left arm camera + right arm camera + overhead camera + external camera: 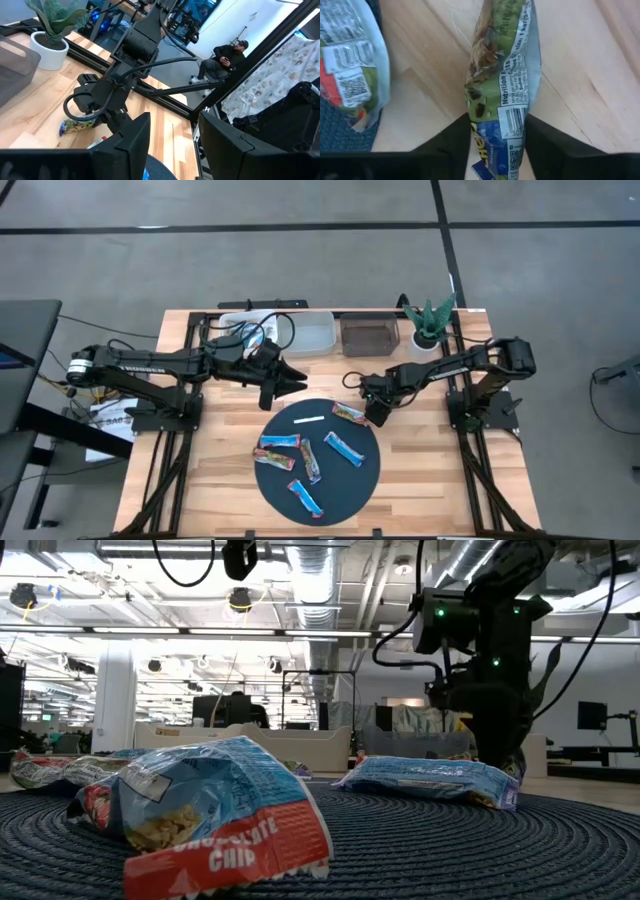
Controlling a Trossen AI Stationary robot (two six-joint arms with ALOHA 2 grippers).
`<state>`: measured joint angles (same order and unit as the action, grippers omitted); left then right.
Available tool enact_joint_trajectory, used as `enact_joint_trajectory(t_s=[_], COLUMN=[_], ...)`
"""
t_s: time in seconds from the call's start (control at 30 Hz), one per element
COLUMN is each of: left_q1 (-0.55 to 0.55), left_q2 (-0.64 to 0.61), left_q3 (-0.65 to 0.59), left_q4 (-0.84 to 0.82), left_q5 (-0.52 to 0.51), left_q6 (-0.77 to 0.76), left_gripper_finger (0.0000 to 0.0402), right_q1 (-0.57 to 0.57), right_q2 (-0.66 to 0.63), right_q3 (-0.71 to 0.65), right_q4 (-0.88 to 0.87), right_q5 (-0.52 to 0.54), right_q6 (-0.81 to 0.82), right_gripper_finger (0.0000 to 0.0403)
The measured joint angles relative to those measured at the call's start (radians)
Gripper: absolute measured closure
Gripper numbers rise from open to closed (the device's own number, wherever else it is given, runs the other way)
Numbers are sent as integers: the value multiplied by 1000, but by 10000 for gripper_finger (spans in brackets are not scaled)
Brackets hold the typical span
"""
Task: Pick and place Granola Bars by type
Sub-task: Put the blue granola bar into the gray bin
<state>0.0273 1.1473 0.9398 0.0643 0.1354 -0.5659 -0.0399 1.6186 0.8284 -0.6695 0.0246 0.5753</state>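
Note:
A round dark mat [365,480] lies at the table's near middle with several granola bars on it, among them blue ones [343,448] [278,442] and one at the far right rim [349,413]. In the low view a blue bar [210,810] lies closest. My right gripper [378,414] points down just off the mat's right far rim, shut on a green-and-blue bar [502,75], also seen in the left wrist view as the bar [77,125] on the wood. My left gripper [285,385] hangs open above the table beyond the mat's far edge, holding nothing. My right gripper pinches the green-and-blue bar by its two long edges [495,135], near one end, between its two fingers [452,147]. The fingers come from above, pointing down, and lie across the bar. The bar lies on the bare wood beside the mat.
A thin white strip [308,420] lies on the mat's far part. At the table's far edge stand a clear bin [305,332], a dark bin [368,335] and a potted plant [430,325]. A person [225,55] sits in the room beyond the table.

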Motion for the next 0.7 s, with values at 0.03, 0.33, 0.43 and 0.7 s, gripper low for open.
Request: enact_joint_trajectory(t_s=[0.03,0.33,0.43,0.7], left_q1=[0,1,1,3], left_q2=[0,0,-1,19], left_q3=[0,0,0,-1], left_q4=[0,-6,-16,-103], left_q5=[-7,-51,-91,-178], left_q6=[0,-17,-55,-168], left_gripper_finger=[242,242,242,242], right_q1=[0,-1,-1,-55], right_q2=[-3,-19,-54,-217], right_q3=[0,1,0,54], right_q4=[2,5,21,28], right_q5=[0,-43,-55,-62], right_q6=[0,0,23,53], right_gripper_finger=[264,365,361,362])
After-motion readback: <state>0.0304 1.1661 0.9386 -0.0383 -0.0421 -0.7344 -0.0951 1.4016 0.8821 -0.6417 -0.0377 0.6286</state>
